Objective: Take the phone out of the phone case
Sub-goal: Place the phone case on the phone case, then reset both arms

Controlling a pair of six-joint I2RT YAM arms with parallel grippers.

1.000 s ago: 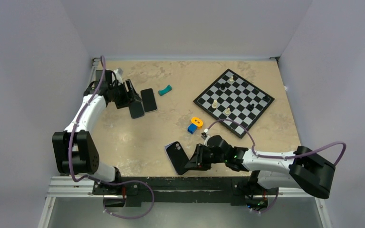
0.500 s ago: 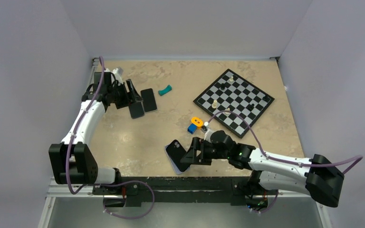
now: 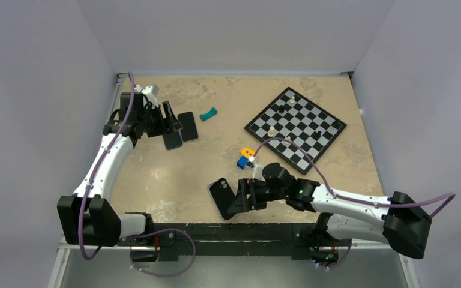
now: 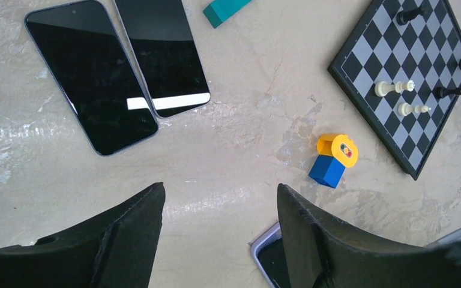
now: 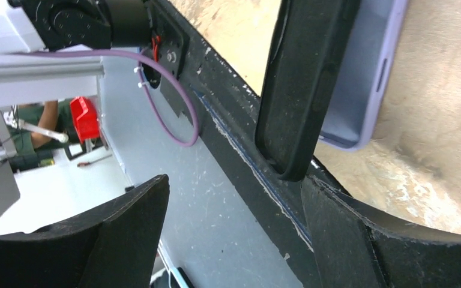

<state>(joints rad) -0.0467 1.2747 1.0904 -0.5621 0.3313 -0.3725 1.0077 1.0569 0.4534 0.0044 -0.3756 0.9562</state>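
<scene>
Near the table's front edge, a dark phone (image 3: 221, 193) lies back-up and askew over a lavender phone case (image 5: 360, 72). In the right wrist view the phone (image 5: 303, 84) stands partly lifted out of the case, its lower end beside my right finger (image 5: 360, 240). My right gripper (image 3: 240, 201) (image 5: 235, 179) is open and holds nothing. A corner of the case (image 4: 265, 249) shows in the left wrist view. My left gripper (image 3: 171, 122) (image 4: 220, 187) hangs open at the far left over bare table.
Two black phones (image 4: 90, 78) (image 4: 162, 54) lie screen-up under the left arm, a teal block (image 3: 207, 113) beside them. A yellow-and-blue toy (image 3: 245, 157) sits mid-table. A chessboard (image 3: 295, 128) with several pieces lies at the back right. The black base rail (image 5: 240, 144) runs beneath the right gripper.
My right gripper has opened and let go of the phone, which is still tilted up off its case. The right arm has risen a little. The left arm has shifted slightly.
</scene>
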